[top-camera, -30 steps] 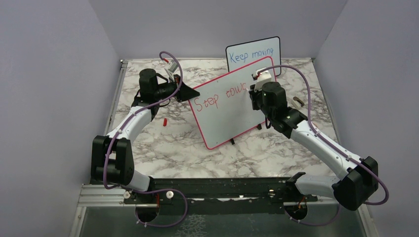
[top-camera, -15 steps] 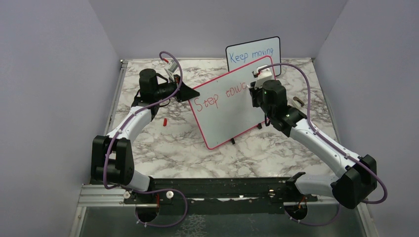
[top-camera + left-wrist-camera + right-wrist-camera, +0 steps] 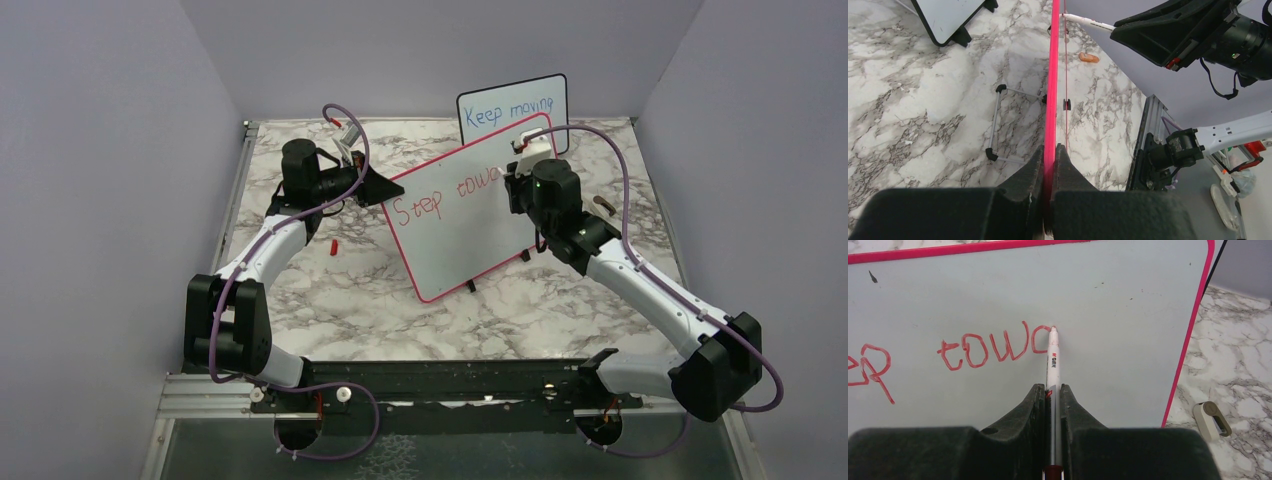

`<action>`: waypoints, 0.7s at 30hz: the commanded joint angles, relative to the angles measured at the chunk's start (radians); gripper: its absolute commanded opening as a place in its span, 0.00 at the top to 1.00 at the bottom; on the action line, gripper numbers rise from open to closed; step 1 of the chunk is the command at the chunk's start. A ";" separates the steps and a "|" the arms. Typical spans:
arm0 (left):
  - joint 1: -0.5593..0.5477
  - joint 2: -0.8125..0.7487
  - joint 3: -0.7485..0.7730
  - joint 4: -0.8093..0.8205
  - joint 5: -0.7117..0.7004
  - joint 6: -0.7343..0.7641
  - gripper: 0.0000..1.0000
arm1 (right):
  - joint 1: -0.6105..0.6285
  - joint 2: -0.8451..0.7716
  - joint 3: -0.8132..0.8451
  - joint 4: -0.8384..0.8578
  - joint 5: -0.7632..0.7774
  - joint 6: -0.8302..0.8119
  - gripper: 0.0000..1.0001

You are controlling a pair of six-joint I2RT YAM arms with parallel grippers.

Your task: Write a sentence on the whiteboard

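A: While the marker (image 3: 1053,357) is pinched between the closed fingers of the right gripper (image 3: 1052,390), where is the whiteboard (image 3: 465,215) kept?

B: It is stood tilted on its small feet near the middle of the table (image 3: 330,300), just in front of a smaller board (image 3: 512,105) with blue writing. Its pink frame is clamped at the left edge by the left gripper (image 3: 1049,150), whose jaws are shut tight on it.

A: How much of the sentence (image 3: 993,347) is written?

B: "Step towa" can be read in red, and the marker tip is set against the top of the last letter. The second word looks unfinished, so a good deal is judged to be left.

A: What could be spoiled from here?

B: Several things. The board is gripped at one edge only, well apart from where the tip is pressed. If too much force is applied, the board could be twisted in the clamp or tipped back on its feet, and the stroke would be bent. If too little is applied, the tip could be lifted off and gaps left in the letters.

A: And the marker itself?

B: It is held by a narrow pinch low on the barrel, so it could be turned or slid by a sideways drag. Fresh ink could also be smeared if the fingers are brought across it. Space must be watched as well, because the line is being run toward the right frame.
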 commanded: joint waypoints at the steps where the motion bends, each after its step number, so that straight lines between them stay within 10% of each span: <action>1: -0.013 0.031 -0.003 -0.097 0.040 0.065 1.00 | -0.003 0.019 0.028 0.019 -0.050 -0.004 0.99; 21: -0.013 0.030 0.002 -0.115 0.033 0.081 1.00 | -0.002 -0.024 -0.058 -0.029 -0.012 0.017 1.00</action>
